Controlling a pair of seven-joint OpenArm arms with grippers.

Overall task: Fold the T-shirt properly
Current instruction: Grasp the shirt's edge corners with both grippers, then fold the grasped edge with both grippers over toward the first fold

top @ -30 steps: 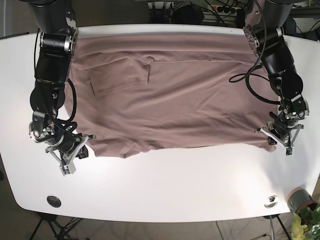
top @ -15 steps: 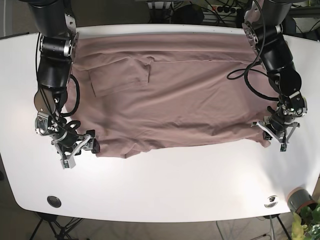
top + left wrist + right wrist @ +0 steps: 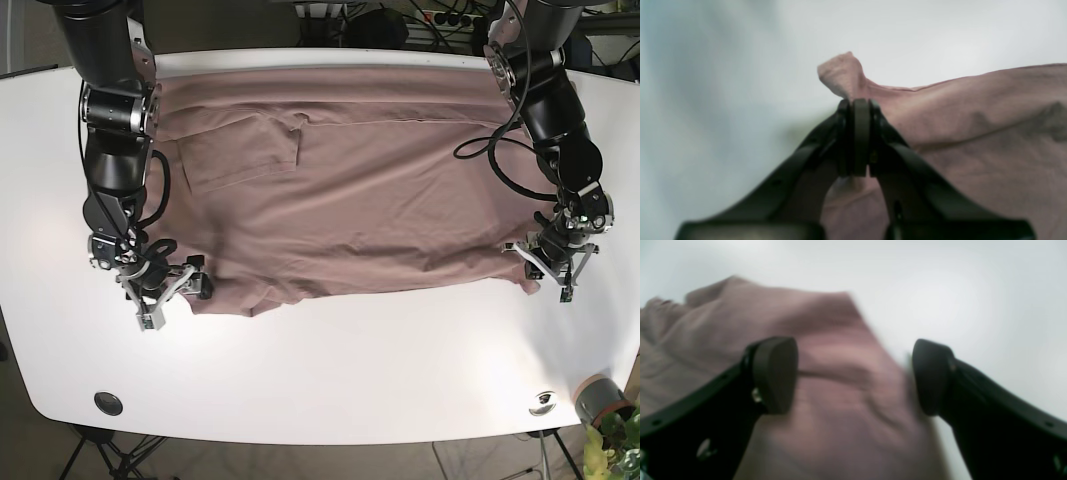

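Observation:
The mauve T-shirt [image 3: 350, 200] lies spread across the white table [image 3: 350, 370], with a sleeve folded onto it at the upper left. In the base view my left gripper [image 3: 541, 266] is at the shirt's lower right corner. The left wrist view shows my left gripper [image 3: 856, 133] shut on that corner, with a tuft of T-shirt [image 3: 840, 75] poking out past the tips. My right gripper [image 3: 192, 283] sits at the lower left corner. In the blurred right wrist view my right gripper [image 3: 853, 373] is open, its fingers either side of the T-shirt [image 3: 840, 396] edge.
A grey cup [image 3: 598, 398] and a green plant stand past the table's front right corner. Two round insets [image 3: 107, 402] sit in the tabletop near the front edge. Cables hang behind the table's far edge. Bare white tabletop lies in front of the shirt.
My right gripper has come down to the shirt's lower left corner and opened wide. My left gripper has shifted slightly inward at the lower right corner.

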